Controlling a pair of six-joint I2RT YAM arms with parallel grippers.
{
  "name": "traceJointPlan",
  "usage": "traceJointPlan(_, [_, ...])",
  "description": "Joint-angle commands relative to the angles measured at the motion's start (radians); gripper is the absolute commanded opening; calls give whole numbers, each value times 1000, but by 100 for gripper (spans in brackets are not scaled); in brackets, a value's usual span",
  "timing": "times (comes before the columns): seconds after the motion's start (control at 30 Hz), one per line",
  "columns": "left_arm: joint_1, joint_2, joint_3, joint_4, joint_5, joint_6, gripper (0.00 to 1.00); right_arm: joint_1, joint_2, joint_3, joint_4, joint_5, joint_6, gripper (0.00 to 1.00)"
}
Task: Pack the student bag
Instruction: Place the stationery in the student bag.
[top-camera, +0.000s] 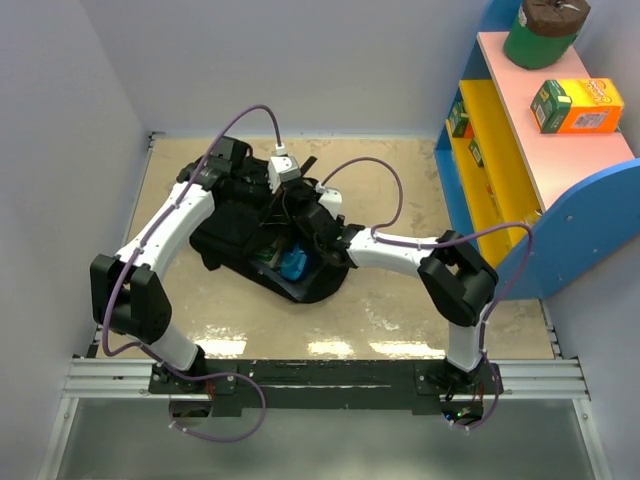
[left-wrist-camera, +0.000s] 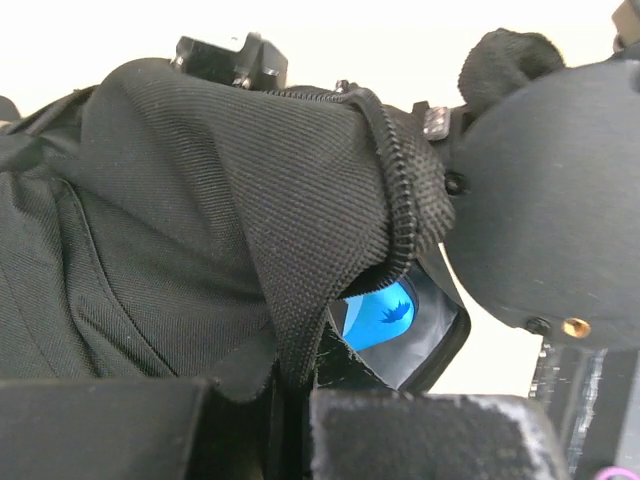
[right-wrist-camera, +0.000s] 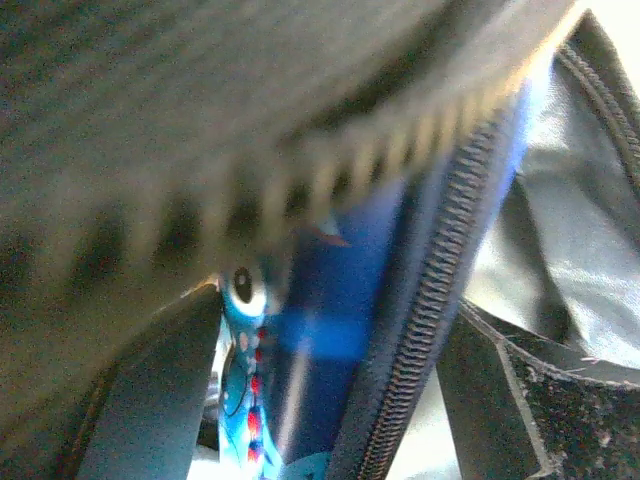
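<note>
1. At the middle of the table, the student bag lies slumped on its side. It is black and soft, and its opening faces the near right.
2. Inside that opening we see a blue zippered case. Grey lining shows beside it in the right wrist view.
3. The left gripper is at the far upper edge of the bag. Its fingers are closed together on the black fabric beside the zipper. They hold a flap raised, and the blue case shows under it.
4. The right gripper reaches into the bag's mouth from the right. Its fingers stand well apart with the blue case between them. We cannot tell whether they press on it or only flank it. The picture is blurred, and bag fabric fills its upper part.
5. Both arms bend inward over the bag, with violet cables looping above it.
6. At the right edge stands a blue, yellow and pink shelf, well apart from the bag. It carries a green cylinder and an orange-and-green box.
</note>
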Motion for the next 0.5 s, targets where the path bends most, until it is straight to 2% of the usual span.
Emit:
traceJointPlan(0.0, [-31, -26, -1, 5, 123, -51, 4, 12, -95, -33, -200, 129, 57, 80])
traceJointPlan(0.13, [-31, -37, -9, 8, 103, -50, 4, 15, -304, -181, -182, 158, 34, 71])
traceJointPlan(0.17, [-31, -37, -7, 8, 98, -50, 4, 15, -386, -241, -159, 160, 25, 70])
traceJointPlan(0.27, [-33, -32, -1, 8, 95, -57, 4, 10, -502, -307, -147, 164, -11, 69])
traceJointPlan(0.47, [-33, -30, -4, 6, 91, -68, 4, -49, -548, -370, -179, 173, 2, 73])
